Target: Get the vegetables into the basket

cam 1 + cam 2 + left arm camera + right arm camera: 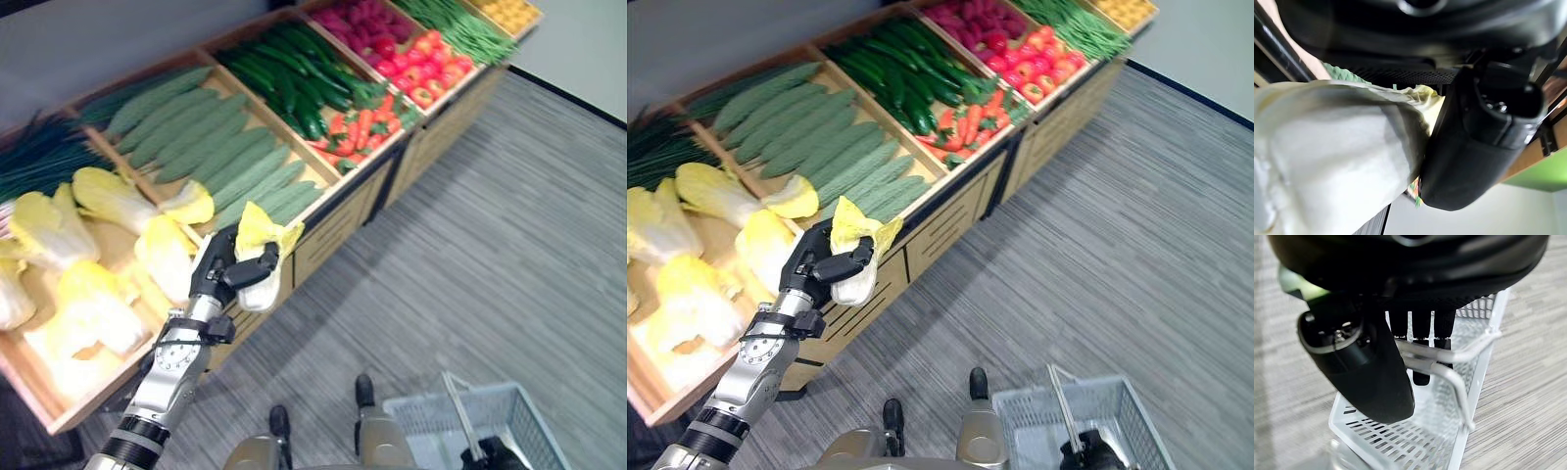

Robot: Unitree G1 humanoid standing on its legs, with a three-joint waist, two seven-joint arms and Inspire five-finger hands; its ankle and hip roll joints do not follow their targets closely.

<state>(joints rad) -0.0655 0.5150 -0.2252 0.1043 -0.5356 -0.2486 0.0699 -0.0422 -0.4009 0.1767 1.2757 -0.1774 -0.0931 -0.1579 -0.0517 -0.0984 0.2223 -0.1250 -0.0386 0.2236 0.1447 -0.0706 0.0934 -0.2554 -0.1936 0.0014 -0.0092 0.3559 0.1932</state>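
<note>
My left hand (217, 271) is shut on a pale yellow-and-white cabbage head (259, 247), held just past the front edge of the wooden produce stand (338, 220). In the left wrist view the cabbage (1327, 161) fills the space beside my thumb (1484, 142). A white plastic basket (509, 421) hangs low at the right, above the grey floor. My right hand (1366, 367) is shut on the basket handle (1449, 362), with the basket's mesh (1415, 440) below it.
The stand's bins hold more cabbages (88, 264), pale green bumpy gourds (211, 147), dark cucumbers (289, 73), small carrots (358, 127), red tomatoes (431, 64), green beans (460, 29). Grey striped carpet (490, 264) spreads between stand and basket.
</note>
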